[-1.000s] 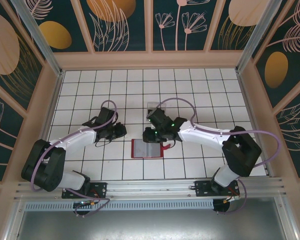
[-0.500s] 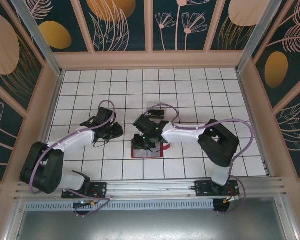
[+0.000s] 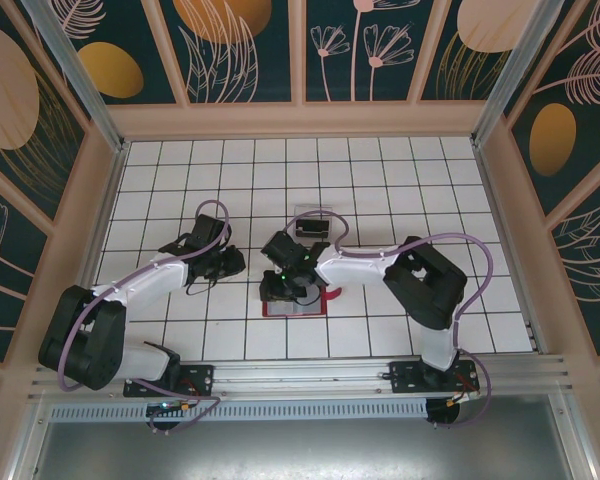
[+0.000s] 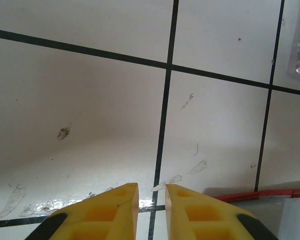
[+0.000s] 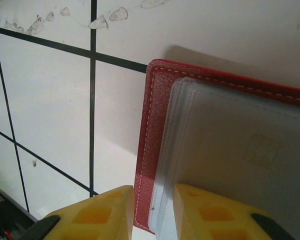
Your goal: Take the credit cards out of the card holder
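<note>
Card holder (image 5: 150, 125) lies open and flat on the table (image 5: 45, 100), with the credit cards (image 5: 240, 155) tucked in its grey pockets.

Right gripper (image 5: 153, 192): jaws slightly parted, straddling the holder's left edge, no grip evident.

Left gripper (image 4: 151, 187): narrow gap, empty, just left of the holder and not pinning it.

Risk: closing here pinches cover and pockets together, so the unpinned holder lifts or drags.

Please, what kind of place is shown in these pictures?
Probably an enclosed robot test cell: a white tabletop with a black grid, dark painted wall panels with leaf patterns around it, and two white robot arms bolted to an aluminium rail at the near edge.
</note>
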Available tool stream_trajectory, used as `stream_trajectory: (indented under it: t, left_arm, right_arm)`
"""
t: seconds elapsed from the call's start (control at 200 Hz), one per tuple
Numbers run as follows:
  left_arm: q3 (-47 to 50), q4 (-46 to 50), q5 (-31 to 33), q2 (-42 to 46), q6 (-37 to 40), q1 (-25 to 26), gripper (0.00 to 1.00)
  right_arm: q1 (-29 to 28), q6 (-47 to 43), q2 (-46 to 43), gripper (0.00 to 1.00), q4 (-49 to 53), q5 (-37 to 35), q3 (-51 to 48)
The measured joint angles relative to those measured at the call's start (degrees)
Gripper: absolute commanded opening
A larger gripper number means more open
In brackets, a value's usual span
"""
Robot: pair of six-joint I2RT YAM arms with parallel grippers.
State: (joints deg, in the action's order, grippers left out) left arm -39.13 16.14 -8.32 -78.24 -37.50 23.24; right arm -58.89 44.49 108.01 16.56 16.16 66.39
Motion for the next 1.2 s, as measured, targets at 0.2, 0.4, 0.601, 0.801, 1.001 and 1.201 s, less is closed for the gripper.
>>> stream_trajectory:
  t: [0.2,0.4,0.601,0.801,1.001,1.201]
  left_arm:
    - [0.0,-0.02,-0.13,0.0,0.0,0.0,0.22]
    - [0.0,-0.02,-0.24,-0.02,-0.02,0.0,0.22]
    - [0.0,-0.04,-0.61,-0.35,-0.02,0.0,0.22]
    - [-0.02,-0.04,-0.83,-0.57,-0.02,0.0,0.22]
    - [-0.74,-0.04,-1.57,-1.2,0.0,0.0,0.23]
    - [-0.9,-0.04,-1.95,-1.66,0.24,0.0,0.23]
  right_arm:
    - [-1.03,-0.02,0.0,0.3,3.67,-3.04,1.27]
    - [-1.68,0.66,-0.09,0.32,8.02,-6.64,2.43]
    - [-2.19,0.87,-0.09,0.36,13.29,-10.8,4.2]
    - [-3.15,0.85,1.07,0.42,20.09,-16.11,6.91]
    - [-4.24,1.09,2.4,0.47,25.11,-20.17,9.46]
    - [-4.76,1.86,2.43,0.52,29.14,-23.63,10.45]
